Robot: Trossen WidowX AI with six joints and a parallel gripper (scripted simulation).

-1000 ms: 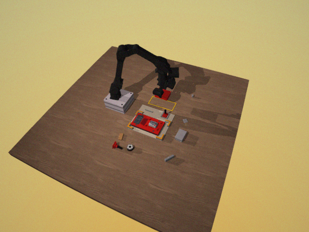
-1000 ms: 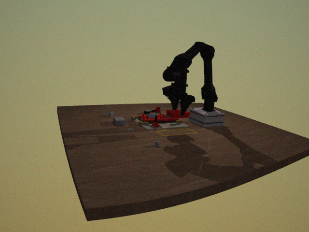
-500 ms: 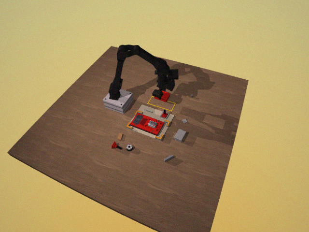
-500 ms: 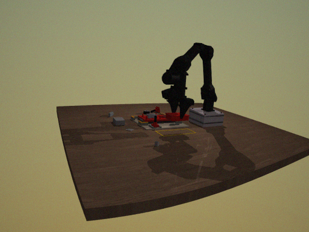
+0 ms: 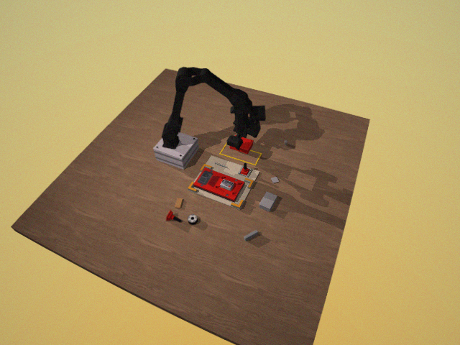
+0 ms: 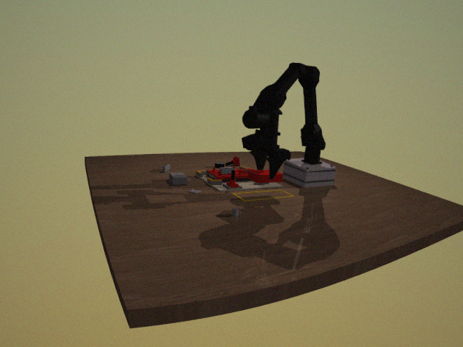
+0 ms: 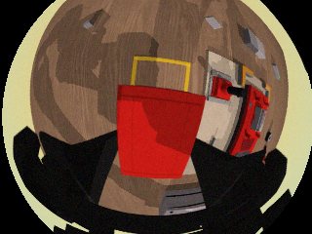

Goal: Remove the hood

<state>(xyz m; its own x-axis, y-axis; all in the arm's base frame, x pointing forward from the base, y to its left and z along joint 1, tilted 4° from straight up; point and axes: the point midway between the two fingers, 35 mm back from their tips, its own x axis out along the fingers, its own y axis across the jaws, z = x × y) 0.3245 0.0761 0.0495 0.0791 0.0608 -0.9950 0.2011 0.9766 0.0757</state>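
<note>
My gripper is shut on the red hood, a flat red panel. It holds the hood low over the robot-side edge of the yellow marked area. In the wrist view the hood covers the near part of the outline. The red toy car sits on a beige plate with orange corners, just beside the marked area. Its engine bay is uncovered.
The arm's grey base stands left of the marked area. Loose parts lie around: a grey block, a small grey plate, a grey bar, a wheel, a red peg, a tan piece.
</note>
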